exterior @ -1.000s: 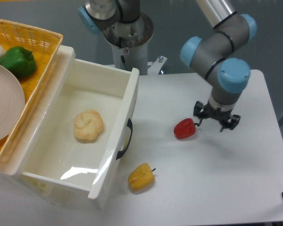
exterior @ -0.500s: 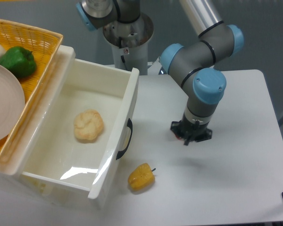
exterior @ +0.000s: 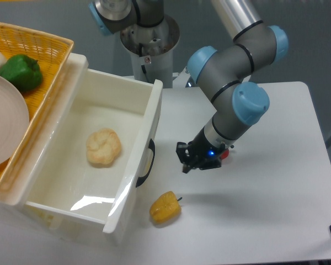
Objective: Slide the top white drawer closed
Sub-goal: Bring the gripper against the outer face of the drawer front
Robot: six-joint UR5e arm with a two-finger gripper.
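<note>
The top white drawer (exterior: 133,165) stands pulled far out at the left, its panelled front facing right with the black curved handle (exterior: 147,164) on it. A pale bread roll (exterior: 103,147) lies inside it. My gripper (exterior: 183,158) is low over the table just right of the drawer front, tilted so its dark fingers point left toward the handle, a short gap away. It is closed, with nothing between the fingers. A red pepper (exterior: 225,155) is almost hidden behind the wrist.
A yellow pepper (exterior: 165,207) lies on the table below the gripper, near the drawer's front corner. A wicker basket (exterior: 41,44) at the upper left holds a green pepper (exterior: 20,72) and a pale plate (exterior: 5,124). The robot base (exterior: 151,41) stands behind the drawer.
The arm swung left from beside the red pepper, passed over it, and tilted the gripper toward the drawer front. The drawer has not moved.
</note>
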